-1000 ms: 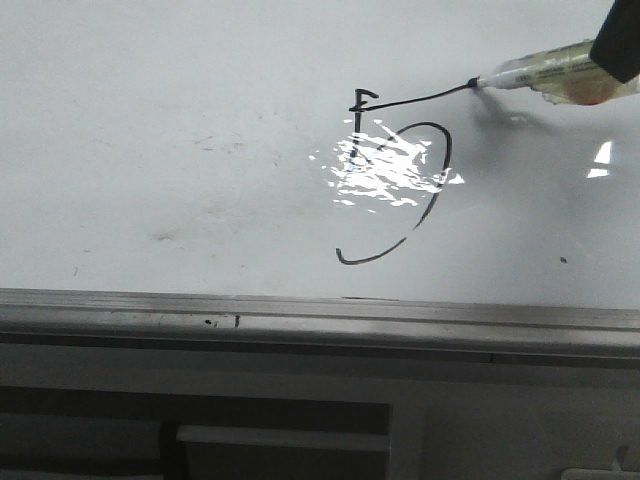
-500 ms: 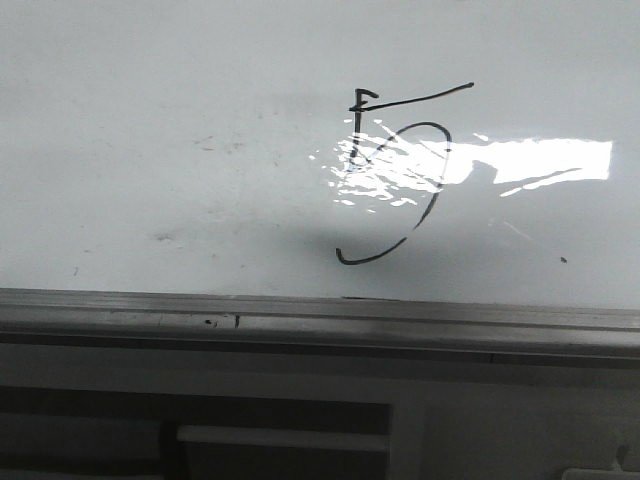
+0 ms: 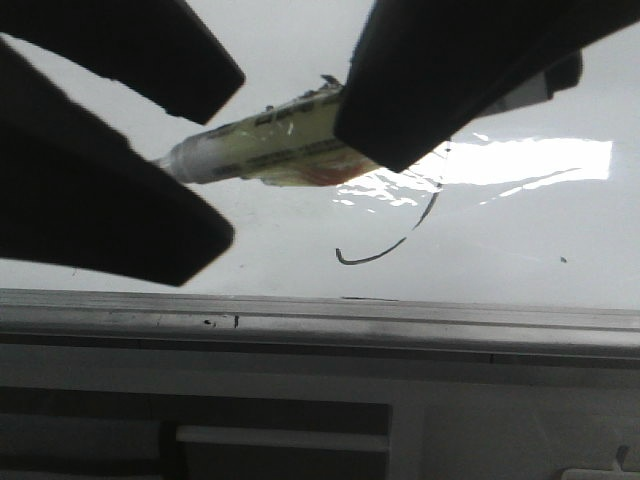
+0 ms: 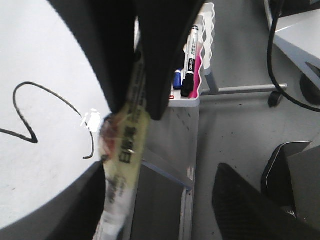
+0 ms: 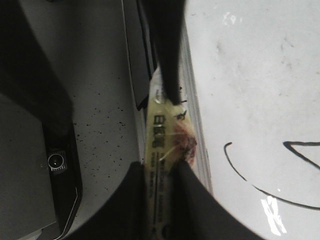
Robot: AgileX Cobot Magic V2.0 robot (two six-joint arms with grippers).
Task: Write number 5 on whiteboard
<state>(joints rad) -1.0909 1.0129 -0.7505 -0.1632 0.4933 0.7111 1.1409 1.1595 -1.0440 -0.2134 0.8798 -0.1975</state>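
Observation:
The whiteboard [image 3: 520,235] carries the black number 5 [image 3: 385,250]. In the front view only its lower curve shows; my right gripper and the marker hide the top. The 5 also shows in the left wrist view [image 4: 50,100] and the right wrist view [image 5: 250,175]. My right gripper [image 3: 365,135] is shut on a yellowish marker [image 3: 270,145], held level close to the camera. The marker's tip end lies between the fingers of my open left gripper [image 3: 232,160]. In the left wrist view the marker [image 4: 127,145] lies against one left finger. In the right wrist view my fingers [image 5: 160,200] clamp the marker [image 5: 162,135].
A grey aluminium ledge [image 3: 320,315] edges the board, with a grey slotted panel [image 3: 280,440] below it. A white and pink holder with several markers [image 4: 192,75] stands off the board's edge. Grey floor, a stand's leg [image 4: 245,90] and a black unit [image 5: 55,160] lie beyond.
One second ago the marker ended the 5's top stroke at upper right, then left the view. Now both grippers are close to the camera with the marker between them, the right one covering the 5's top.

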